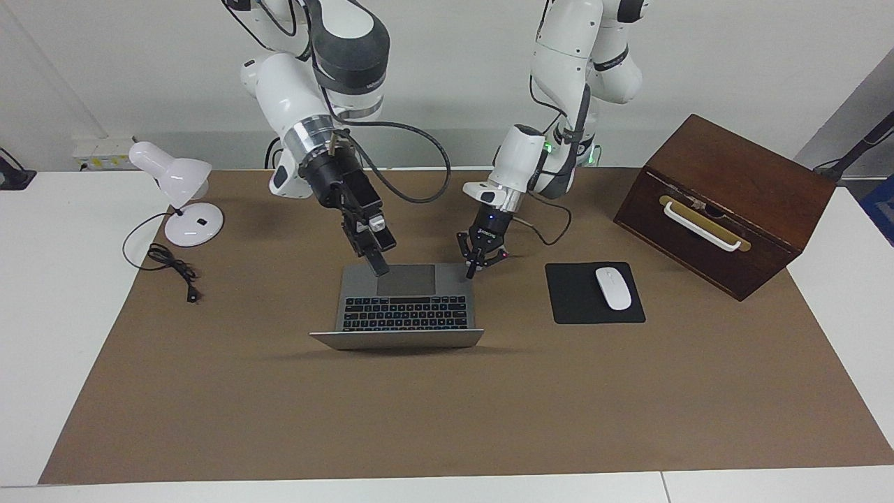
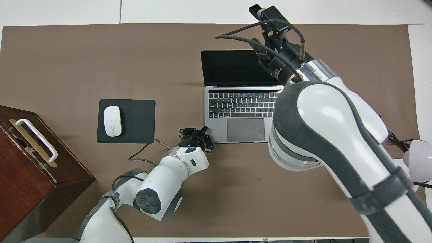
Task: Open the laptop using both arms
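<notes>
The silver-grey laptop (image 1: 405,307) stands open mid-table, its lid upright and its dark screen (image 2: 236,67) facing the robots. My left gripper (image 1: 471,271) is shut, its tip down on the laptop base's corner nearest the robots, toward the left arm's end; it also shows in the overhead view (image 2: 199,131). My right gripper (image 1: 379,265) hangs in the air high above the lid's top edge, clear of the lid. In the overhead view (image 2: 256,9) the right arm covers part of the laptop.
A black mouse pad (image 1: 580,307) with a white mouse (image 1: 613,288) lies beside the laptop toward the left arm's end. A brown wooden box (image 1: 726,202) stands past it. A white desk lamp (image 1: 178,188) and its cable (image 1: 171,269) are at the right arm's end.
</notes>
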Motion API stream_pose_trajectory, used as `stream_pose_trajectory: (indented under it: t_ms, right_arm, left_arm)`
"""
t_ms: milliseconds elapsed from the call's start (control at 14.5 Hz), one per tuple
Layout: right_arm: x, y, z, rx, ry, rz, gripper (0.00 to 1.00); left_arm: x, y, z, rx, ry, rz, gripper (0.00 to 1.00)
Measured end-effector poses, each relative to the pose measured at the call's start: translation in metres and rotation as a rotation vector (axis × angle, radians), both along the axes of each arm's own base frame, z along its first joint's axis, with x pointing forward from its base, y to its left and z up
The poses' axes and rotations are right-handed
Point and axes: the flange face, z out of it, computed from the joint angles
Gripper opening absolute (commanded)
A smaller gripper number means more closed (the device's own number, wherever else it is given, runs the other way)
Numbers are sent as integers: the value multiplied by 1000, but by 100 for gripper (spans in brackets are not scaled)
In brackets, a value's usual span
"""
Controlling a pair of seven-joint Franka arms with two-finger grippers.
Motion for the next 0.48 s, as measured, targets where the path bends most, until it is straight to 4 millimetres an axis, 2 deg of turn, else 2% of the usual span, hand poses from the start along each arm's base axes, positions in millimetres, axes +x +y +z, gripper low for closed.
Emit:
stream_pose_trajectory:
  t_ms: [276,483]
  right_arm:
    - [30,-58,35,-156,-63,105,100]
    - [45,-89,39,-302,-55,180,100]
  left_arm:
    - [9,10,19,12,44,21,0]
    - [18,18,38,15,72,37,0]
